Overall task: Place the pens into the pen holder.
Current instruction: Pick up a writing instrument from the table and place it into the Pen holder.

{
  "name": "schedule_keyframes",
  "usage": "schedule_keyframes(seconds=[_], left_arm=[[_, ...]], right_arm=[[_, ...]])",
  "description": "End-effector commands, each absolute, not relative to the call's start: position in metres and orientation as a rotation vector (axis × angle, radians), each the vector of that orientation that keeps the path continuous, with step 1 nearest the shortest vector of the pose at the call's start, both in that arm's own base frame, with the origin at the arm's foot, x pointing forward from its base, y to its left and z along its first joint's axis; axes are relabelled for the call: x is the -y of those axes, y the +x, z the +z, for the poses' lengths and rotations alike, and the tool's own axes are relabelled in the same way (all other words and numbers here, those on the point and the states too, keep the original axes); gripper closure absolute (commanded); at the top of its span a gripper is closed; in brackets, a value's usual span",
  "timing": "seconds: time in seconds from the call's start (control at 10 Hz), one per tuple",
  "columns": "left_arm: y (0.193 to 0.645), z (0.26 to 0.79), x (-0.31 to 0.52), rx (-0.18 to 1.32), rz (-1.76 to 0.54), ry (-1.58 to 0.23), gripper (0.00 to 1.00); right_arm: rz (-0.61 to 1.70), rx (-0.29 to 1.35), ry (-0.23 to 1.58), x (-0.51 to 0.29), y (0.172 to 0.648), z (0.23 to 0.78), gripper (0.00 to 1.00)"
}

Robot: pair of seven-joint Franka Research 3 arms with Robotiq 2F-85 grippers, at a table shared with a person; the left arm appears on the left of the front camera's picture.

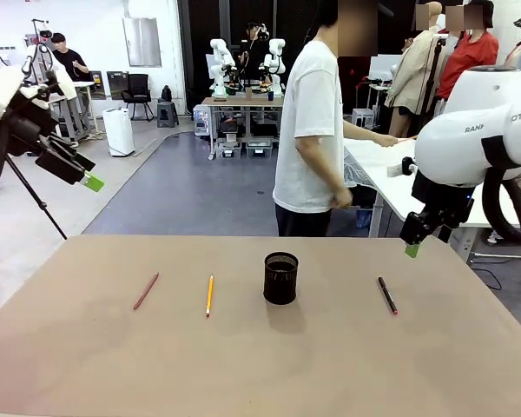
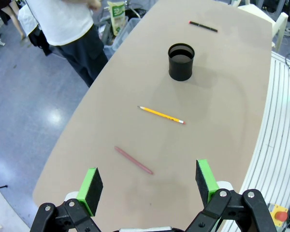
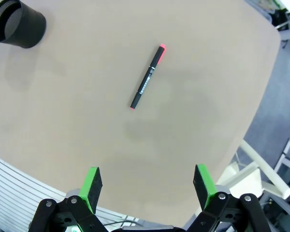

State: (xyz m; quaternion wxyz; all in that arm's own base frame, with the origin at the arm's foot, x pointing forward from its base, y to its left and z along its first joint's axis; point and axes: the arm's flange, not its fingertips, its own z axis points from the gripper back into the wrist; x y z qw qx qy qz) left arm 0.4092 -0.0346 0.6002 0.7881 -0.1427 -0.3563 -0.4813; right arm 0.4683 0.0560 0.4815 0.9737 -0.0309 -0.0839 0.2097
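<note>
Got the left gripper (image 2: 147, 186) and right gripper (image 3: 147, 186) hanging high over the table (image 1: 69, 365), fingers spread wide, gripping nothing, probably staged for a clean pickup. Mid-frame up front: reddish-brown pen (image 1: 145, 291) left, yellow pen (image 1: 209, 295) next, upright pen holder (image 1: 280, 278) dead centre, black pen (image 1: 387, 295) right. All flat and well apart, so easy single grabs. Seems empty inside the holder, though hard to say. Loads of bare room, no edge close. Person (image 1: 313, 130) past the far edge.

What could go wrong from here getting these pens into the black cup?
The reddish pencil, yellow pencil and black marker lie flat on the table, so a grab may slide or roll them instead of lifting. The pen holder stands free with a narrow mouth; a tilted pen hitting its rim might tip it.
</note>
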Motion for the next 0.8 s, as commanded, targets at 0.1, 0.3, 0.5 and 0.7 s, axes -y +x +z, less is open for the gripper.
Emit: schedule_keyframes(seconds=[0.1,0.3,0.5,0.7], left_arm=[[0.408,0.6,0.033,0.77,-1.043,-0.311,0.0],[0.408,0.6,0.033,0.77,-1.043,-0.311,0.0],[0.408,0.6,0.033,0.77,-1.043,-0.311,0.0],[0.408,0.6,0.033,0.77,-1.043,-0.311,0.0]], right_arm=[[0.429,0.177,-0.076,-0.055,0.467,0.486,0.0],[0.364,0.211,-0.1,-0.066,0.482,0.461,0.0],[0.284,0.279,-0.078,-0.07,0.506,0.44,0.0],[0.188,0.331,-0.098,-0.074,0.534,0.406,0.0]])
